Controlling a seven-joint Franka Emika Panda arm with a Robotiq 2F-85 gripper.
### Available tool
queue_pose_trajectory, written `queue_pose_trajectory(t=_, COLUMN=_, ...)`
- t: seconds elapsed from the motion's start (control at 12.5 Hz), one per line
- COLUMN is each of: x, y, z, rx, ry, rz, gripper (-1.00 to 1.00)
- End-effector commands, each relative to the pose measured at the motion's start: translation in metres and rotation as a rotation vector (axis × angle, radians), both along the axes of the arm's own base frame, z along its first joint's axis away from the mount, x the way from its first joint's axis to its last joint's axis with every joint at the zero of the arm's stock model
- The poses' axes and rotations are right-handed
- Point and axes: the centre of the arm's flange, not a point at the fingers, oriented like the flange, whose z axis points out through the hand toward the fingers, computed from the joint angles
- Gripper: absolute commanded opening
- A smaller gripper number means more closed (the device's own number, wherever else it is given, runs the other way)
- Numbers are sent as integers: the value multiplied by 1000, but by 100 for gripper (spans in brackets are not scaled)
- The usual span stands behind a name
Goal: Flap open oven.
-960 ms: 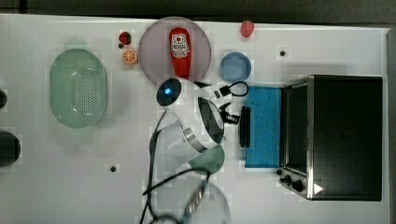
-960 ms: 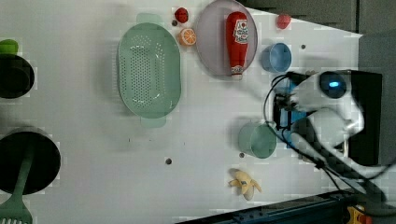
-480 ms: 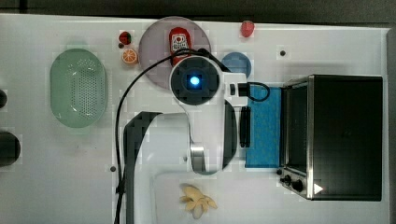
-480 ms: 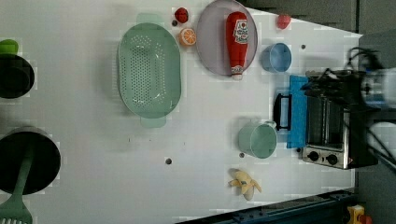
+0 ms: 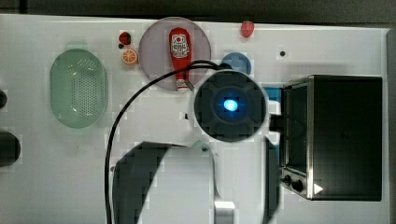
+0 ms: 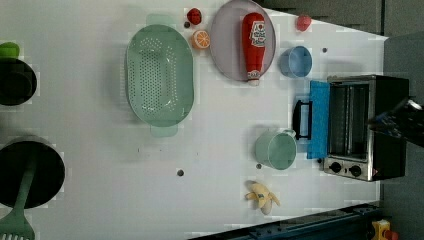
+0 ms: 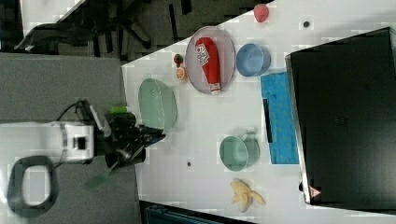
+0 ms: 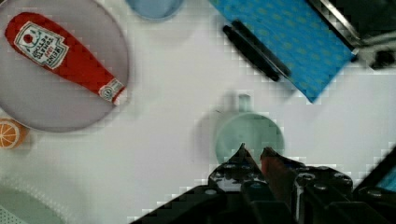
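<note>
Oven (image 6: 365, 127), boxy, black-topped, silver-framed, stands at the left view's right edge of the white table (image 6: 100, 165). Its blue-lined glass door (image 6: 319, 120) lies folded flat, black bar handle (image 6: 301, 119) outermost, just beside the pale green mug (image 6: 274, 149). Judgement: opening looks done; what remains is clearing the arm. Gripper (image 8: 254, 156) holds nothing, fingertips nearly together, above the mug.

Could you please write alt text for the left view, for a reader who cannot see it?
The oven stands at the left view's right with its blue-faced door flapped down flat onto the white table. Beside the door sit a green cup and a banana; farther off, a green colander and a ketchup bottle on a plate.
</note>
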Motion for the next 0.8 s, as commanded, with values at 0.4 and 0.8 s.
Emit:
queue_pose_trajectory(t=0.4, x=-17, y=-4, z=55, rx=33, ry=-6, rz=-80, gripper=-65)
queue_pose_trajectory(t=0.8, x=-13, y=-2, z=46, rx=29, ry=11, rz=-78, gripper=-65)
